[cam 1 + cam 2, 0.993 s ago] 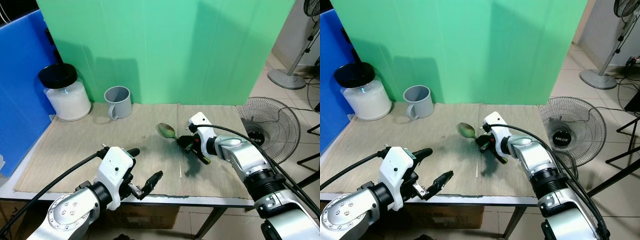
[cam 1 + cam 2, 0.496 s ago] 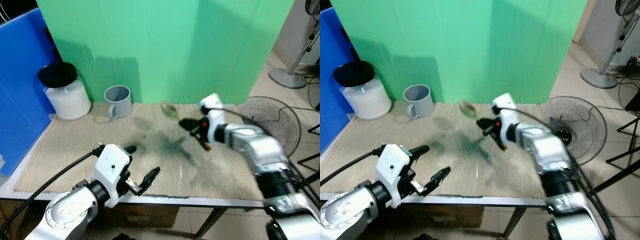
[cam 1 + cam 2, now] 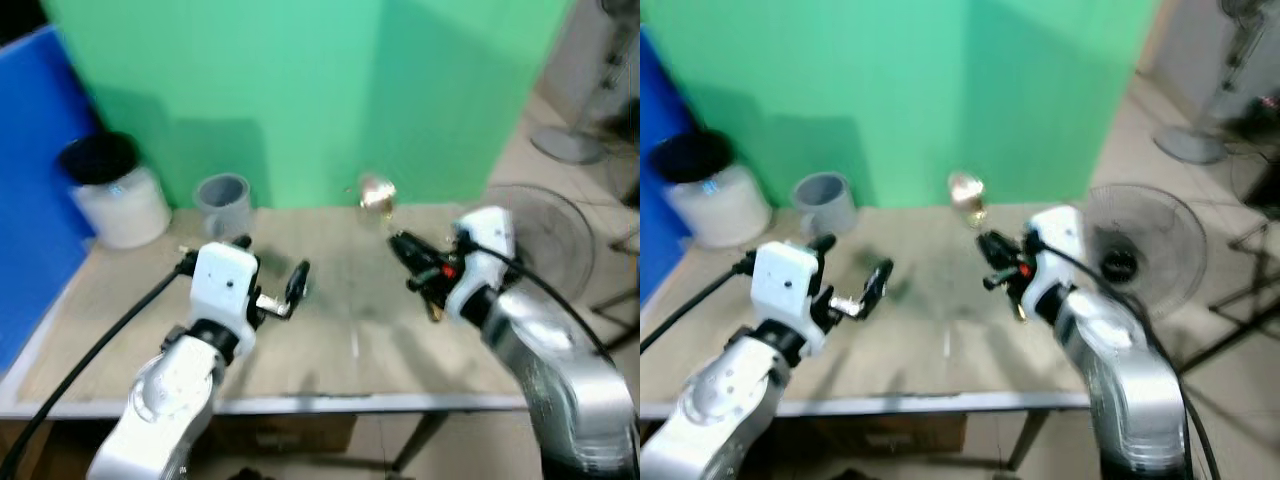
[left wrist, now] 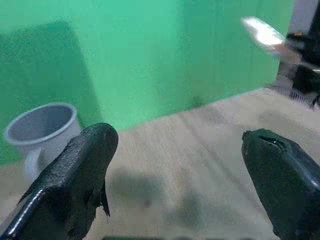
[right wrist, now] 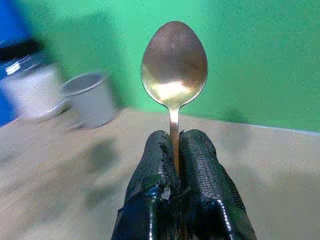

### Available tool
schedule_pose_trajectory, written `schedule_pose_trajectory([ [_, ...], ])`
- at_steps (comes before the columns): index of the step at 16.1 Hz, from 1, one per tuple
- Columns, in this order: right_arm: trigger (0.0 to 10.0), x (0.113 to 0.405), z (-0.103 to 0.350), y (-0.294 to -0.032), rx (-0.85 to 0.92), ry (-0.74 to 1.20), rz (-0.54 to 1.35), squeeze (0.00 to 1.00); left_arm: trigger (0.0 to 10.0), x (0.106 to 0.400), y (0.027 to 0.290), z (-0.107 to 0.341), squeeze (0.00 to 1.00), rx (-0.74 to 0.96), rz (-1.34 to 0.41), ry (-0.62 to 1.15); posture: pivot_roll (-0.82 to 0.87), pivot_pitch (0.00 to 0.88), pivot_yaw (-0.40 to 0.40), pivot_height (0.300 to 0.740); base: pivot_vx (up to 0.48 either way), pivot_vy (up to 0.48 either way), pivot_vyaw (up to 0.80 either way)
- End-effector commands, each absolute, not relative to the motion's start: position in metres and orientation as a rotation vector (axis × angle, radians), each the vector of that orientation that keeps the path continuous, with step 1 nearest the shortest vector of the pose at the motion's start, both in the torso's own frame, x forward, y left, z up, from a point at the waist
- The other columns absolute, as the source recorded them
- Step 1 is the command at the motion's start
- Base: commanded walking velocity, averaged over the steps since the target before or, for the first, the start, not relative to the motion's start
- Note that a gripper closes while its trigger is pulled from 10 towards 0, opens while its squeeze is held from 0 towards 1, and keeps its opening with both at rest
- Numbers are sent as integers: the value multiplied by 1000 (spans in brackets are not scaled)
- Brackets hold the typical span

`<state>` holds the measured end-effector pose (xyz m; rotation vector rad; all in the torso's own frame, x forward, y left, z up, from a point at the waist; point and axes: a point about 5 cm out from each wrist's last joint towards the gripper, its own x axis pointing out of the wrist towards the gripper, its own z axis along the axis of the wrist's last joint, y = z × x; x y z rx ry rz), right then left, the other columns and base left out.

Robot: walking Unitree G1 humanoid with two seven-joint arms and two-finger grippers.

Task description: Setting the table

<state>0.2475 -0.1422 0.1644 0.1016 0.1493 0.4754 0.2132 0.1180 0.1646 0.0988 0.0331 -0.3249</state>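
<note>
Here the right tool [image 3: 412, 255] is clenched on a spoon [image 5: 174, 70], its two black fingers [image 5: 152, 175] pressed together on the thin handle just below the bowl. The spoon stands upright out of the fingertips, bowl uppermost, lifted clear of the table [image 3: 340, 330] and seen against the green backdrop [image 3: 300, 90]; in the head views the bowl [image 3: 376, 192] glints above and ahead of the tool, and a short end of the handle pokes out below the wrist. The head views are blurred. Past the spoon, from the right wrist, a grey mug [image 5: 90, 100] and a white jar [image 5: 30, 85] with a black lid stand on the table, both smeared by motion. The left tool [image 3: 272, 288] is raised above the table with its fingers [image 4: 75, 175] spread wide apart and nothing between them; through the gap lies the beige mat [image 4: 200, 150], and the mug [image 4: 42, 130] sits beyond one finger, close to the backdrop. In the head views the mug [image 3: 223, 200] stands ahead of the left tool and the jar [image 3: 110, 195] further out to that tool's outer side, near a blue panel [image 3: 30, 200]. A floor fan [image 3: 550, 235] stands off the table's edge beyond the right arm, and a second fan's base [image 3: 565, 145] shows further back on the floor.
</note>
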Motion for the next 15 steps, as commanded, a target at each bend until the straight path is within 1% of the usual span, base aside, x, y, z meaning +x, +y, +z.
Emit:
schedule_pose_trajectory([
  [1, 10000, 246, 172, -149, 82, 118, 419, 0, 10000, 213, 120, 163, 0, 116, -301, 37, -83, 0, 50, 740, 0, 0, -800],
  [2, 10000, 239, 169, -153, 32, 117, 361, 0, 10000, 211, 131, 160, 0, 118, -217, 48, -83, 0, 46, 740, 0, 0, -800],
  [3, 10000, 236, 168, -154, 21, 118, 336, 0, 10000, 209, 138, 159, 0, 123, -176, 55, -83, 0, 46, 740, 0, 0, -800],
  [4, 10000, 235, 168, -155, 18, 116, 326, 0, 10000, 208, 140, 159, 0, 131, -165, 53, -82, 0, 36, 740, 0, 0, -800],
  [6, 10000, 231, 166, -155, 23, 129, 293, 0, 10000, 202, 154, 157, 0, 191, -107, 50, -74, 2, 28, 740, 0, 0, -800],
  [8, 10000, 225, 161, -155, 36, 152, 263, 0, 10000, 199, 158, 155, 0, 233, -101, 58, -68, 4, 29, 740, 0, 0, -800],
  [11, 10000, 223, 158, -156, 42, 171, 245, 0, 10000, 197, 161, 155, 0, 236, -93, 56, -71, 5, 37, 740, 0, 0, -800],
  [15, 10000, 226, 160, -160, 26, 164, 226, 0, 10000, 196, 162, 156, 0, 172, -72, 48, -75, 3, 35, 740, 0, 0, -800],
])
